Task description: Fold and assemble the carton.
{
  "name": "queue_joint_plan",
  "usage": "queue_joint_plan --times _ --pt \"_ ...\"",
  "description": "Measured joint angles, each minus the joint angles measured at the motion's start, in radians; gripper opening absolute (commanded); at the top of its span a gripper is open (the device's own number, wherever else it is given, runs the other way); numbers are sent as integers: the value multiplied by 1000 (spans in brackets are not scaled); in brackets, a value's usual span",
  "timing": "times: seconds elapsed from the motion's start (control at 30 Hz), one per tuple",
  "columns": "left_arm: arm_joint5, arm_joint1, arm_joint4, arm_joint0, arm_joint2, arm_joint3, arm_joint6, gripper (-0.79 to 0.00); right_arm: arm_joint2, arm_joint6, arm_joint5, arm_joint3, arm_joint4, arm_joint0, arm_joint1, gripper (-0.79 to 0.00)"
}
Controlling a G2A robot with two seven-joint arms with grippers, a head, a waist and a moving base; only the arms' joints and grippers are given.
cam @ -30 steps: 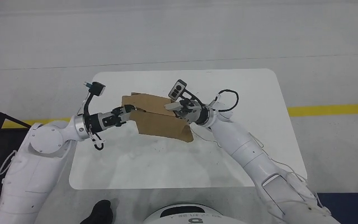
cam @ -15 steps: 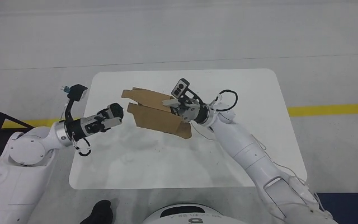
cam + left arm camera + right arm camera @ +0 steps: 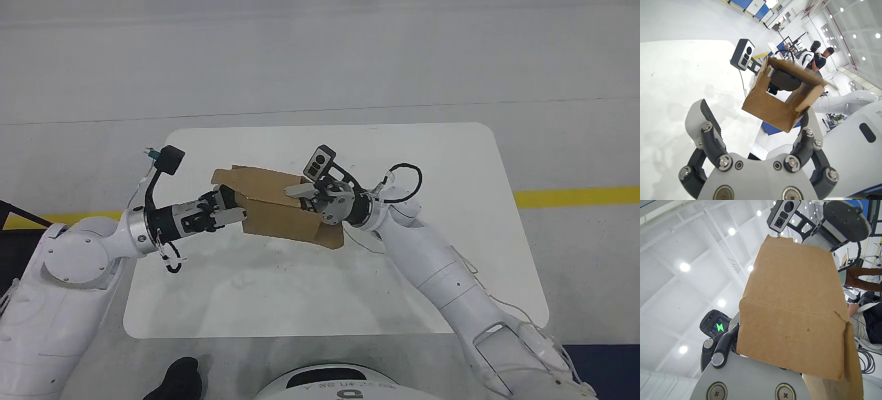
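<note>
The left gripper (image 3: 755, 107) comes first, its ridged black pads (image 3: 712, 121) spread wide with nothing between them. Straight ahead of it, and close, hangs the brown corrugated cardboard carton (image 3: 278, 205), held up off the rounded white table (image 3: 430, 180). The box is squared into an open tube. Its long axis runs across the table from left to right, with the right end a little nearer the robot. The open left mouth faces the left gripper, and one corner of that mouth sits just beside one pad, perhaps touching it; I cannot tell which. The flaps at that mouth stand loose, not closed. Nothing lies inside the tube except a dark part of the right gripper (image 3: 318, 197), which is clamped on the wall at the right end and carries the whole box. So the left arm is the free one and the nearer to the loose flaps, and I'd judge its next job is there.
</note>
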Motion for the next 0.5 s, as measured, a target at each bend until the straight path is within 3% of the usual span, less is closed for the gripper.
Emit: queue_joint_plan --times 0.5 --pt "11 -4 -23 -31 4 44 5 0 -4 -2 8 -5 -6 -3 -4 -785"
